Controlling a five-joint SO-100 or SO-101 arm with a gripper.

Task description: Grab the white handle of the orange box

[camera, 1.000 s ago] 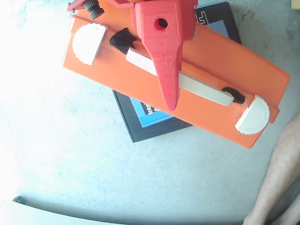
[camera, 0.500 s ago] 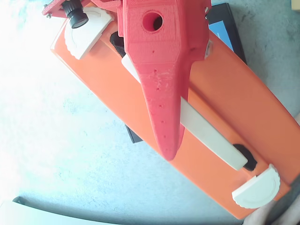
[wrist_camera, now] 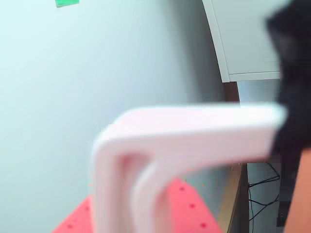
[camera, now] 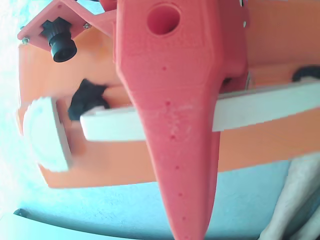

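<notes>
The orange box point(camera: 260, 145) fills the fixed view. Its white handle point(camera: 265, 105) is a long bar running across it, held on black mounts point(camera: 87, 100). My red gripper point(camera: 190, 220) reaches down across the middle of the handle. One broad finger point(camera: 175, 110) lies in front of the bar and the other finger is hidden behind it. In the wrist view the handle point(wrist_camera: 194, 128) is blurred and very close, lying just over the red finger point(wrist_camera: 192, 208). The frames do not show whether the jaws are closed on the bar.
A white ribbed knob point(camera: 45, 132) sits at the box's left end. The wrist camera point(camera: 60, 42) hangs on a red bracket at the upper left. The wrist view shows a pale wall point(wrist_camera: 73, 97), a white cabinet point(wrist_camera: 243, 39) and cables point(wrist_camera: 262, 184) beyond.
</notes>
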